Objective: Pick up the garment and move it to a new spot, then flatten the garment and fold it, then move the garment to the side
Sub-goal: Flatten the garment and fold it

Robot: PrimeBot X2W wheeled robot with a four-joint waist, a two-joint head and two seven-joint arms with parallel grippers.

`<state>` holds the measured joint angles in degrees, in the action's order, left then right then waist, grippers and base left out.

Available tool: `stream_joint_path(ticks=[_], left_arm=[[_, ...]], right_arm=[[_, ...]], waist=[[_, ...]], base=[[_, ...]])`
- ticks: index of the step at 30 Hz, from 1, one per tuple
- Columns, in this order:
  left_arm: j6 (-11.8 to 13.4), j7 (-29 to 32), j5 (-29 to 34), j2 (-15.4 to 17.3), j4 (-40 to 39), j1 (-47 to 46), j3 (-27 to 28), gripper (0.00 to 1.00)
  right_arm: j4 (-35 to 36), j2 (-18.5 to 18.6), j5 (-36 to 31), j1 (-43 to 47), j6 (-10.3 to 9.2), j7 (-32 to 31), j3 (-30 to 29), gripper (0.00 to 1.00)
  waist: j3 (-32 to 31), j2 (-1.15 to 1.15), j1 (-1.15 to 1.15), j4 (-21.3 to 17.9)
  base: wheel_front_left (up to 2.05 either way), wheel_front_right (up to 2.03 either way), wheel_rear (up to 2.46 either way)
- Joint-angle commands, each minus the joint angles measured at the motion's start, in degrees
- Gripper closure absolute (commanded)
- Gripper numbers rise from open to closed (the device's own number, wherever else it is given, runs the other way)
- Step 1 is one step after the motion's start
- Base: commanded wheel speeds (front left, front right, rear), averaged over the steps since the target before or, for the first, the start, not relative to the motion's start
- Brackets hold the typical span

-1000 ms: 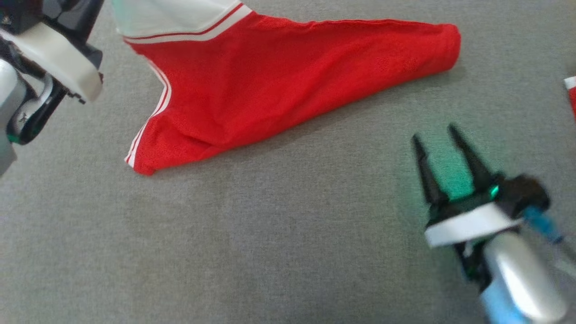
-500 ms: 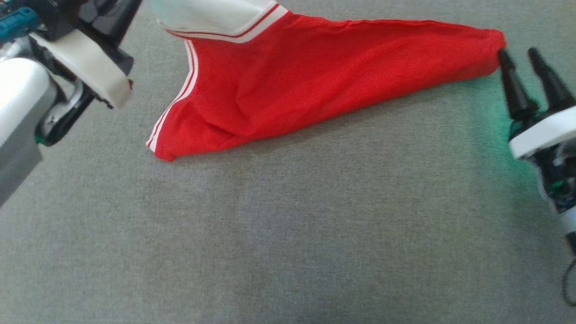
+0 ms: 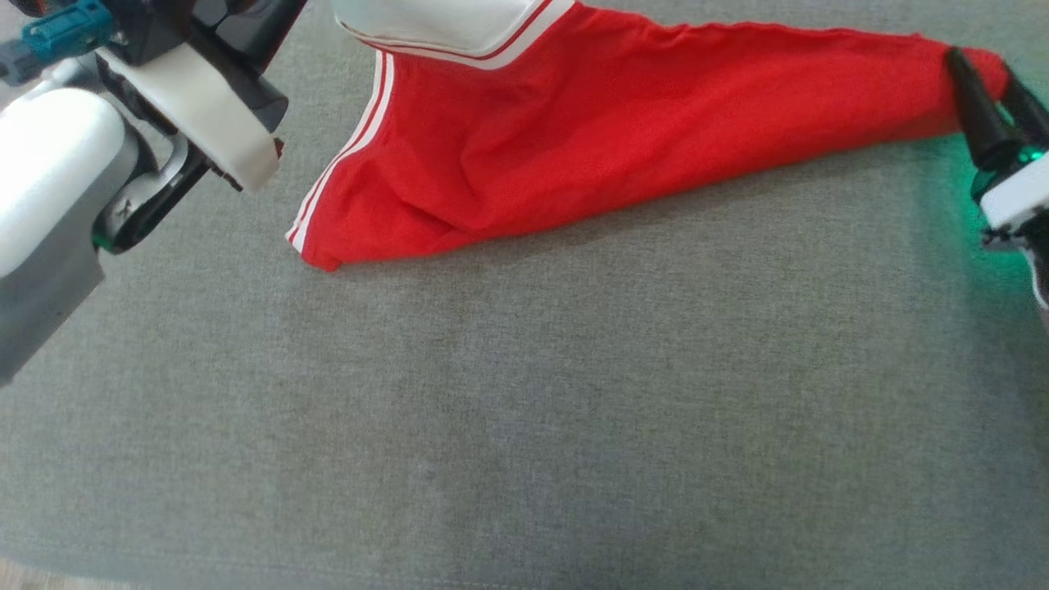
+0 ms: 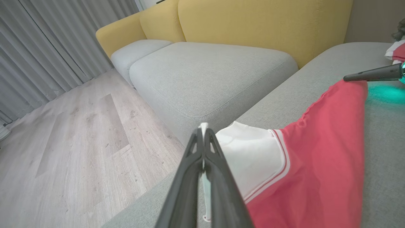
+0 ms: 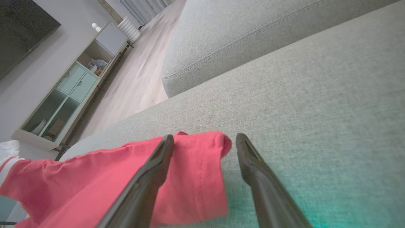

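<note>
The garment [image 3: 623, 123] is red with white stripes and a white panel. It lies stretched across the grey cushion [image 3: 524, 410], with its white end lifted at the top left. In the left wrist view my left gripper [image 4: 203, 126] is shut on the edge of that white panel [image 4: 250, 155]. At the right edge of the head view my right gripper [image 3: 983, 70] is open. The right wrist view shows the right gripper [image 5: 205, 137] astride the garment's red corner [image 5: 196, 177], one finger on the cloth and one on the cushion beside it.
The cushion's front edge [image 3: 246, 565] runs along the bottom of the head view. A second grey cushion [image 4: 205, 72], yellow backrests [image 4: 253, 19] and wood floor [image 4: 79, 142] lie beyond the left gripper. Another red-and-white cloth [image 4: 395, 52] lies far right. A low cabinet [image 5: 63, 91] stands by the wall.
My right gripper has travelled from bare cushion up to the garment's far red corner and now straddles it, still open. The head view has shifted. The left gripper stays shut on the white panel.
</note>
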<state>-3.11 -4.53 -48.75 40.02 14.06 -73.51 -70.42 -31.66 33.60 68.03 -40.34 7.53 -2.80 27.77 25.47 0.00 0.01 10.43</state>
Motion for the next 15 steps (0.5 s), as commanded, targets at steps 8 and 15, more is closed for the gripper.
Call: stream_joint_path(ticks=[8,15], left_arm=[[0.0,0.1,0.9,1.5,-0.4,-3.2,2.4,1.00],[0.2,-1.0,1.3,2.1,0.4,-3.3,2.6,1.00]], right_arm=[[0.1,3.1,4.8,-2.2,-0.04,-0.8,2.6,0.96],[2.9,5.1,6.5,-2.6,-0.04,1.7,4.8,1.00]], waist=[[0.7,0.00,-0.01,0.6],[-0.9,0.00,-0.01,-0.5]], base=[[0.00,0.00,0.00],[0.00,0.00,0.00]])
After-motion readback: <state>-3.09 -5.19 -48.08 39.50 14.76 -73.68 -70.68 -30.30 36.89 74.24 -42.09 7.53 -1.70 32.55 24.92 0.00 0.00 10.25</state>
